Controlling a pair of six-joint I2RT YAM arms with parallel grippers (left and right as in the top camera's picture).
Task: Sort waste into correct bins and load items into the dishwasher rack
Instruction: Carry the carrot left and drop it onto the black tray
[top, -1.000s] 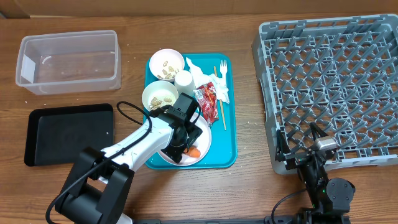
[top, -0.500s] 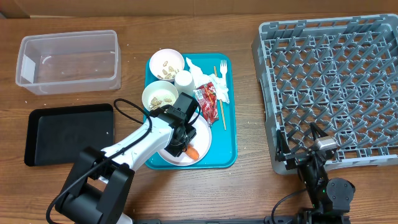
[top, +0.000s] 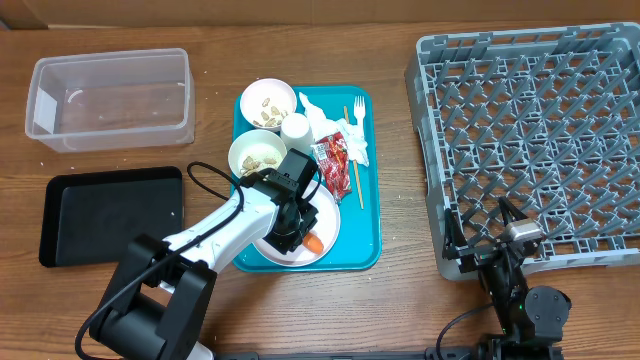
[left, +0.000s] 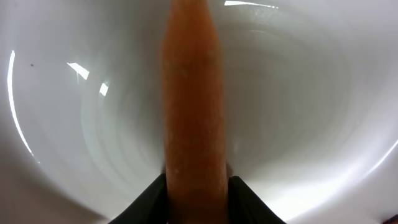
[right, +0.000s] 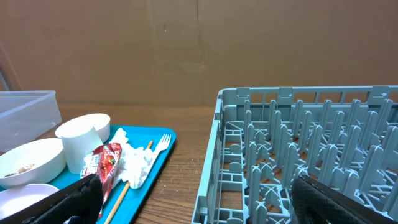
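An orange carrot (left: 193, 112) lies on the round white plate (top: 331, 228) at the near end of the teal tray (top: 366, 240). My left gripper (left: 196, 190) reaches down onto the plate, and its black fingers (left: 244, 194) press against both sides of the carrot (top: 313, 243). Behind it on the tray are two bowls of beige scraps (top: 267, 103) (top: 257, 155), a white cup (top: 294, 127), crumpled napkins (top: 322, 120), a red-and-white wrapper (top: 332, 160), a fork (top: 358, 115) and a wooden stick (top: 354, 185). My right gripper (right: 205, 205) hangs open at the near left corner of the grey rack (top: 540, 130).
A clear tub (top: 110, 95) stands at the far left with a shallow black tray (top: 110, 212) in front of it. Bare wood separates the teal tray from the rack (right: 298, 143). The right wrist view also shows the wrapper (right: 102, 165), napkins (right: 134, 162) and cup (right: 81, 143).
My left gripper's fingers have closed in on the carrot while staying over the plate. The right arm has not moved.
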